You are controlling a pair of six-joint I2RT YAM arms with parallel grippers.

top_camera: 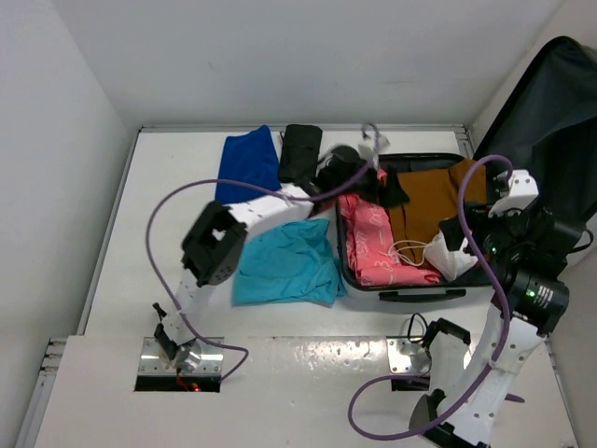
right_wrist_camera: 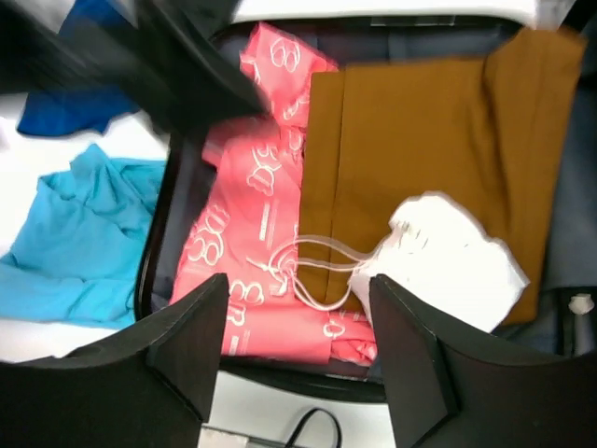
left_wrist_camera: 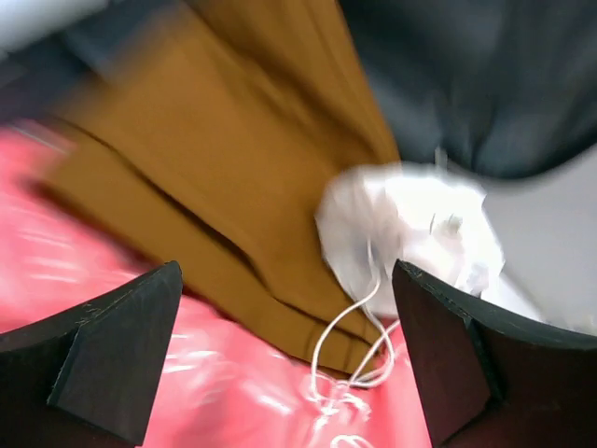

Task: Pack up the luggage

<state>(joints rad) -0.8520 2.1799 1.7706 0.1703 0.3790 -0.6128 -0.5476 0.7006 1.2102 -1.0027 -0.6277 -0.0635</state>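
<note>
The luggage (top_camera: pixel 420 287) lies open on the table's right half, just past the right arm's base, with its dark-lined lid (top_camera: pixel 550 112) standing up at the far right. Inside, a pink printed garment (top_camera: pixel 373 238) fills the left side and a brown garment (top_camera: pixel 424 205) lies flat on the right. A white drawstring pouch (top_camera: pixel 450 259) sits on the brown cloth toward the near right corner, and its thin white cord (right_wrist_camera: pixel 317 271) trails left onto the pink fabric. The left gripper (left_wrist_camera: pixel 287 280) reaches in from the left over the case's far left part, and from where I stand its fingers are spread wide with nothing between them, only cloth below. The right gripper (right_wrist_camera: pixel 297 289) hangs over the right part of the case just beside the pouch, fingers apart at a middling gap above the cord and clamped on nothing that I can see. Out on the table, a teal shirt (top_camera: pixel 280 266) lies crumpled just left of the case. Farther back lie a folded blue garment (top_camera: pixel 250 163) and, to its right, a black one (top_camera: pixel 300 151).
</note>
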